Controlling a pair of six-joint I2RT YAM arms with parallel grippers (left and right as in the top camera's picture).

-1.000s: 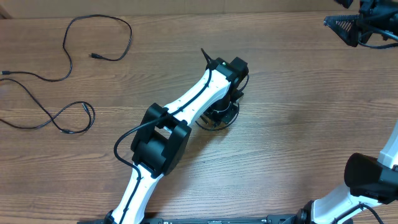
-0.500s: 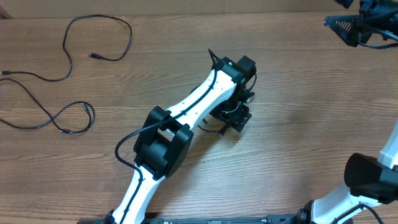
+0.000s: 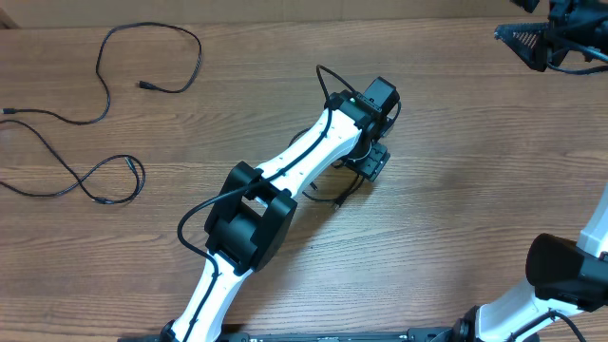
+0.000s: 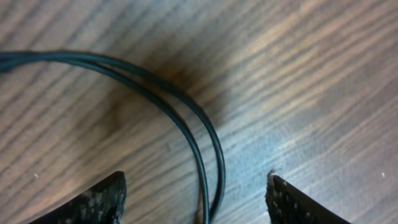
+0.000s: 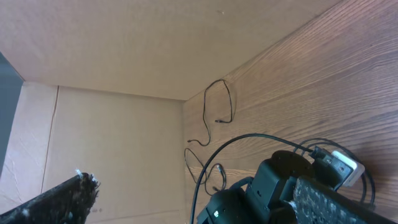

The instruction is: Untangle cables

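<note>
I stand by a brown table (image 3: pixel 475 209) and look at three thin black cables. They lie apart from each other. One cable (image 3: pixel 199 52) is in the upper left of the overhead view. It makes a big loop, and each end has a small plug. A second cable (image 3: pixel 142 176) lies below it, by the left edge, and it makes a small loop. The third cable (image 4: pixel 219 152) is in the middle of the table, right under the left arm (image 3: pixel 285 171). That arm reaches from the bottom of the overhead view up to the middle. In the left wrist view the left gripper (image 4: pixel 196 183) hangs just over the wood. Its two fingers (image 4: pixel 93 202) sit in the bottom corners of that view, spread well apart. Two strands of the third cable bend in from the upper left, side by side, and run down between the fingers. There is bare wood on both sides of the strands, so the fingers do not pinch them. The right gripper (image 5: pixel 193 183) is far off, in the top right corner of the overhead view. In its own view its fingers are spread wide with nothing held between them. Behind them I see the left arm, the cables and a brown cardboard wall (image 5: pixel 124 62).
</note>
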